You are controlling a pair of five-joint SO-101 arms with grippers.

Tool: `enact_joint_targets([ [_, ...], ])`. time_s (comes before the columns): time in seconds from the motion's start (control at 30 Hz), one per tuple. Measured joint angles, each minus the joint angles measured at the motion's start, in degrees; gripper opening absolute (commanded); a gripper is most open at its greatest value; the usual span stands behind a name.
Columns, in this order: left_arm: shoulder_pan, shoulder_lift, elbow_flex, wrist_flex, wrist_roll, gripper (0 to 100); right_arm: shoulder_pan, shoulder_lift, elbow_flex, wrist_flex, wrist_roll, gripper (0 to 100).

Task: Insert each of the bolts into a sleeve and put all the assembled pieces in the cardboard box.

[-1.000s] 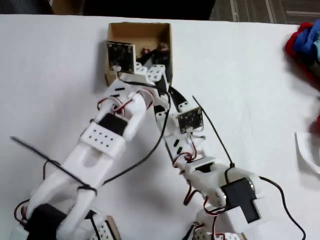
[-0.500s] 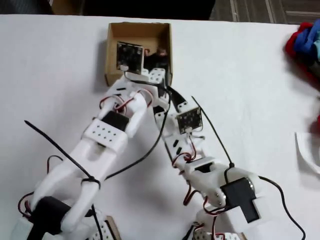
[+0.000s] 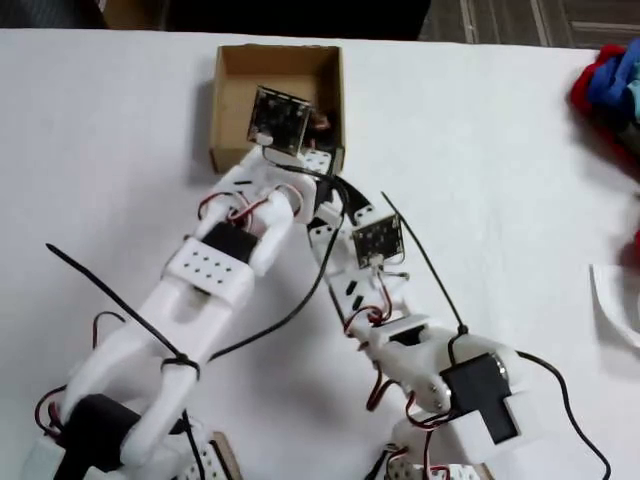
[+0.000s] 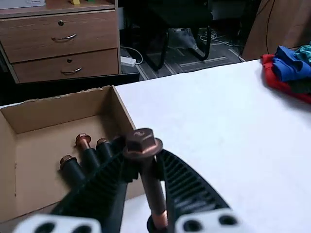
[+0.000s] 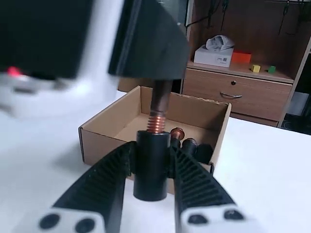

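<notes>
Bolt [image 4: 154,194]: copper, hex flange head. Clamped between the fingers of the left gripper [image 4: 143,158], which grip the shaft just under the head.
Long axis roughly upright. The head is up at the left gripper's fingertips and the threaded end points down.
Sleeve [image 5: 150,174]: black, upright, pinched between the closed fingers of the right gripper [image 5: 151,150]. It sits directly below the left gripper.
The bolt's thread meets the sleeve's top opening, the two on one line. Depth of entry cannot be told.

Cardboard box [image 4: 58,102]: open top, just beyond both grippers' fingertips. The held pair hangs at its near corner.
Contents: three assembled pieces [image 4: 85,150], each a copper head on a black sleeve. They lie side by side on the box floor, on the side nearest the grippers. The rest of the floor is bare cardboard.

The white table [image 4: 218,121] runs on past the left gripper. A red and blue cloth bundle [image 4: 286,68] lies well apart at its far edge.
</notes>
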Motion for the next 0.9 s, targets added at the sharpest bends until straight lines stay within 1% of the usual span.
enact_joint_targets([
  [0.13, 1.4, 0.0, 0.1, 0.3, 0.0, 3, 0.6, 0.0, 0.0, 0.0, -0.1, 1.9],
  [0.23, 3.4, 0.0, 0.1, 2.7, 0.0, 3, 2.3, 0.0, -0.9, 0.4, -0.1, 1.9],
  [0.33, 4.4, 0.1, 0.1, 6.2, -0.3, 3, 3.6, -0.1, -2.6, 3.9, 0.0, 1.9],
  [0.43, 4.4, 0.1, 0.1, 7.2, -0.3, 3, 4.0, -0.1, -3.1, 5.8, 0.0, 1.9],
  [0.5, 4.0, 0.1, 0.1, 7.2, -0.3, 7, 4.0, -0.2, -3.1, 6.1, 0.0, 1.9],
  [0.63, 2.8, 0.1, 0.1, 7.4, -0.3, 25, 4.2, -0.1, -3.3, 6.2, 0.0, 1.9],
  [0.67, 2.2, 0.1, 0.1, 7.6, -0.3, 28, 4.7, -0.1, -3.5, 6.2, 0.0, 1.9],
  [0.73, 0.7, 0.1, 0.2, 7.7, 0.0, 29, 5.2, -0.1, -3.5, 6.5, 0.0, 1.9],
  [0.9, -1.7, 0.1, -1.7, 9.1, 4.5, 26, 5.5, 0.0, -3.8, 6.6, 0.0, 1.9],
])
